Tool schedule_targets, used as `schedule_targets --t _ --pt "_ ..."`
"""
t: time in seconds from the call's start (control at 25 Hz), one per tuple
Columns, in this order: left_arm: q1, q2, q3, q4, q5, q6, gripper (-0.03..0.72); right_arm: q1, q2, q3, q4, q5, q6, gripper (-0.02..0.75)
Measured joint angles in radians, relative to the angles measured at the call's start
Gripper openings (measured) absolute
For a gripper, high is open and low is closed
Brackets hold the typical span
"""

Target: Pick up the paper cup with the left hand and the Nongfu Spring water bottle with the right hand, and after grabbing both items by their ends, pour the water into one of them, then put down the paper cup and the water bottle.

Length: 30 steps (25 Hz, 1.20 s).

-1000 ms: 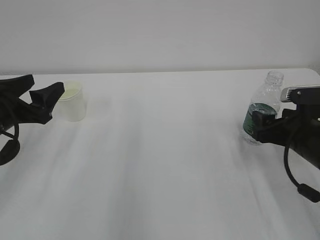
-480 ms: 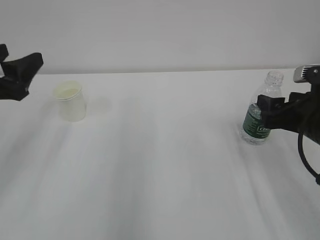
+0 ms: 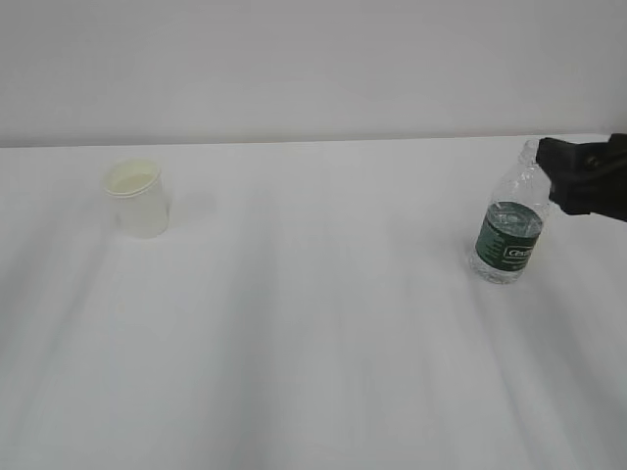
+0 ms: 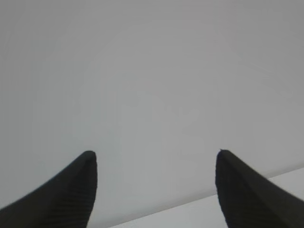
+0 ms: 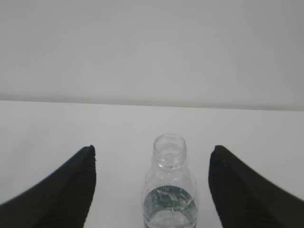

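The white paper cup (image 3: pixel 138 200) stands upright at the table's far left, with nothing touching it. The capless Nongfu Spring water bottle (image 3: pixel 507 231) stands upright at the right with some water (image 3: pixel 511 217) in it, level with its green label. My right gripper (image 3: pixel 554 172) hovers at neck height just right of the bottle. In the right wrist view the right gripper (image 5: pixel 152 151) is open, and the bottle (image 5: pixel 169 190) sits below and between the fingers, apart from both. My left gripper (image 4: pixel 155 153) is open and empty, facing the wall; it is outside the exterior view.
The white table (image 3: pixel 313 333) meets a plain pale wall (image 3: pixel 313 69) along its far edge. A strip of the table (image 4: pixel 266 199) shows low in the left wrist view.
The left arm rose away from the cup and left the exterior view. The right gripper lifted from the bottle's label to neck height and drew back to the right. Cup and bottle stayed put.
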Motion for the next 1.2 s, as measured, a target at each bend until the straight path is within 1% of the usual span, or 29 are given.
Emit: schedule_targets --t 0.24,0.56,0.84,1.2 --pt "0.000 -0.185 0.002 0.000 0.151 0.000 0.558 0.000 -0.134 0.003 0.000 0.092 0.000 0.554" --pt "0.000 -0.375 0.005 -0.006 0.361 0.000 0.557 0.000 -0.321 0.009 0.000 0.292 0.000 0.554" --pt "0.000 -0.530 0.005 -0.072 0.598 0.000 0.557 0.000 -0.460 0.011 -0.010 0.487 -0.002 0.554" --pt "0.000 -0.671 -0.127 -0.090 1.007 0.000 0.557 0.000 -0.611 -0.012 -0.032 0.739 -0.004 0.554"
